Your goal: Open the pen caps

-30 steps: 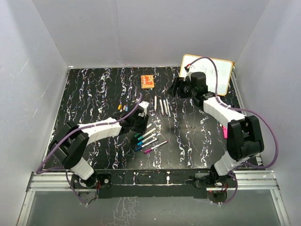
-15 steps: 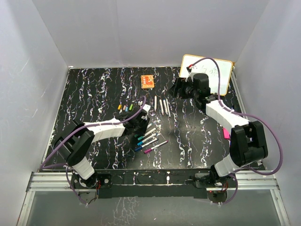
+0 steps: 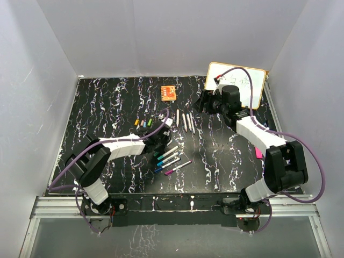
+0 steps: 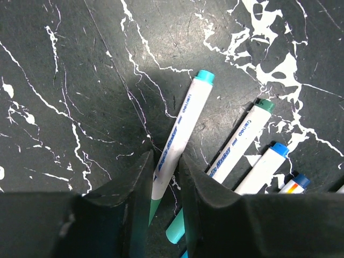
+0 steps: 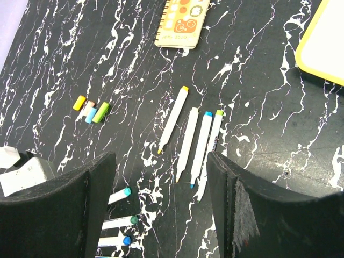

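Tabletop (image 4: 80, 80): left fingers (image 4: 215, 215) open around teal pen (image 4: 180, 129)

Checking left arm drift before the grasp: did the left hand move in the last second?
Yes, slightly. In the top view the left hand shifted right, away from the loose caps, and is now open around the teal-capped pen.

Unreadable blue print on pens (image 4: 180, 134)

Near end of the teal-tipped pen (image 4: 181, 121) mostly hidden between fingers (image 4: 121, 215) of the left gripper (image 4: 165, 164) — whiteboard (image 5: 325, 37) cut by the edge of the right wrist view.
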### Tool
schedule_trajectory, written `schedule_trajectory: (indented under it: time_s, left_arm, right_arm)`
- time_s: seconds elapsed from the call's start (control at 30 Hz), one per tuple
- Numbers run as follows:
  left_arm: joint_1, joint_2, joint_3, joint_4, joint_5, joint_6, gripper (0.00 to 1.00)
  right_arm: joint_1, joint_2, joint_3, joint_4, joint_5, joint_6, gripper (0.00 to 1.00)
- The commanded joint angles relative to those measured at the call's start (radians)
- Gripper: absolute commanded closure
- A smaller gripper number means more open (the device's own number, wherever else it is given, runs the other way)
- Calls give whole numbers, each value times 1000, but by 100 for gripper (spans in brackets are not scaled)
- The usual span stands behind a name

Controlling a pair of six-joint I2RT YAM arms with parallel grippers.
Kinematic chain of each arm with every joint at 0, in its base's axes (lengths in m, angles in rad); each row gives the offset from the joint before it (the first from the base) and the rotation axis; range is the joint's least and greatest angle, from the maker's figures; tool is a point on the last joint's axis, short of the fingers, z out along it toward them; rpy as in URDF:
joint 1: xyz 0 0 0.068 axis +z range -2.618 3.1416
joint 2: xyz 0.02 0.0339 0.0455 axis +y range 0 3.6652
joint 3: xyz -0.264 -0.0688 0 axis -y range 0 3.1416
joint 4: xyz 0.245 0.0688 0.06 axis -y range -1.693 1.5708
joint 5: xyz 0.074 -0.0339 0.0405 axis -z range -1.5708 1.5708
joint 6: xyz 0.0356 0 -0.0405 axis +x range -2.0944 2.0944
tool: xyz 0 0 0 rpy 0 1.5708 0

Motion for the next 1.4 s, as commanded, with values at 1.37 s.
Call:
schedule_trajectory:
  time_s: [1.37]
  left_arm:
    - [-1,-42,260,235,198,-174,100]
  right_arm:
    - [-2,7,-146,263,-318,239,41]
